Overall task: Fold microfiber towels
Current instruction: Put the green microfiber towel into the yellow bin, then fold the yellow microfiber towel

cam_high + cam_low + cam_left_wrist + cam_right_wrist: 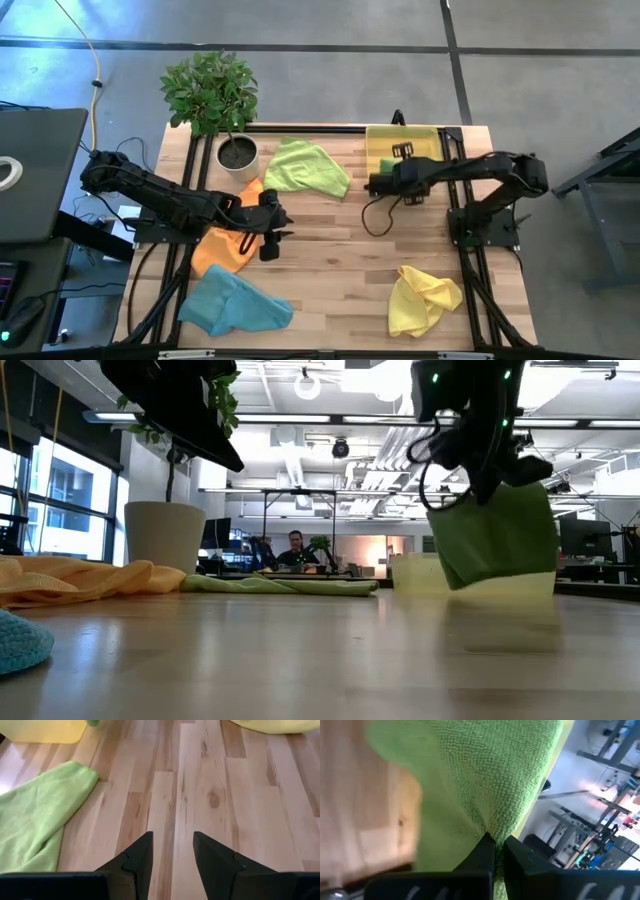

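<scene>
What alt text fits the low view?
Right gripper holds a lime green towel hanging above the wooden table. Behind lie an orange towel, a second green towel, a white plant pot and a translucent yellow tray.

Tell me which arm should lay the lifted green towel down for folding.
Right, probably. The right gripper is shut on the green towel, which hangs clear of the table. The left gripper is open and empty, well above bare wood beside the orange towel.

Two dark six-joint arms, black loose cables; left gripper (172, 857) fingers matte black, angular, wedge-shaped.
</scene>
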